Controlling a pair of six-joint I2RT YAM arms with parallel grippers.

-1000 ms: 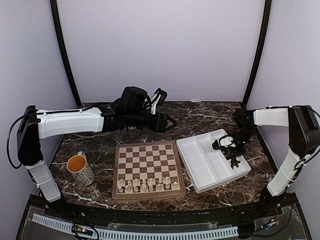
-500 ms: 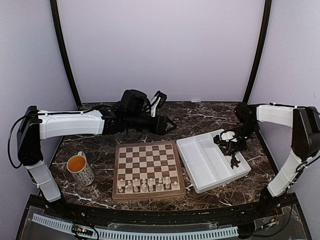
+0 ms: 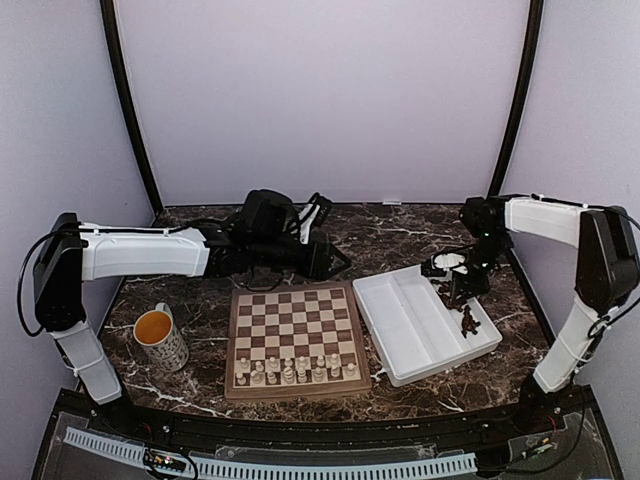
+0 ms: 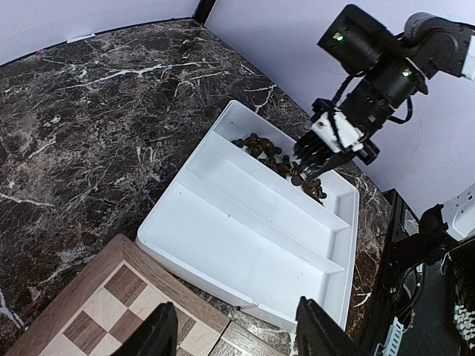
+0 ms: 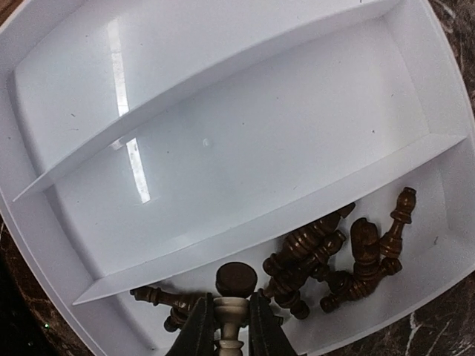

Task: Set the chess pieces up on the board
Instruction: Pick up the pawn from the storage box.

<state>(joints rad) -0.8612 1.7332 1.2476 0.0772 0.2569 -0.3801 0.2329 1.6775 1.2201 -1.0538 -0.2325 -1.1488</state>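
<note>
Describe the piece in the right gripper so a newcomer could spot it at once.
Find the white tray right of the board; its rightmost compartment holds a heap of dark brown pieces. Above that heap, the right gripper pinches one piece. It alone sits between the fingers, showing a dark round end on a pale stem; its neighbours lie loose and all brown.
</note>
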